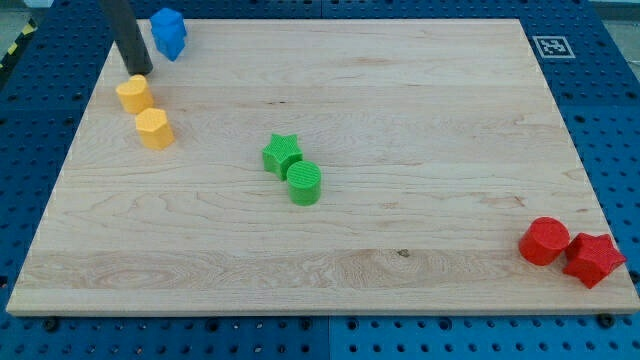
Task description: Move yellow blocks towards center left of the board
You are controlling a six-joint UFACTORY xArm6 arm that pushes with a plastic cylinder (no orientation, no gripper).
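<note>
Two yellow blocks sit near the view's upper left of the wooden board point(400, 100). The upper yellow block point(133, 94) has an irregular rounded shape. The lower yellow block point(154, 129) looks hexagonal and lies just below and right of it, almost touching. My tip point(140, 73) is the lower end of a dark rod coming down from the view's top. It stands just above the upper yellow block, at or very near its top edge.
A blue block point(169, 32) lies at the top edge, right of the rod. A green star point(282, 154) and a green cylinder point(304, 183) sit together near the middle. A red cylinder point(544, 241) and a red star point(593, 259) lie at the lower right corner.
</note>
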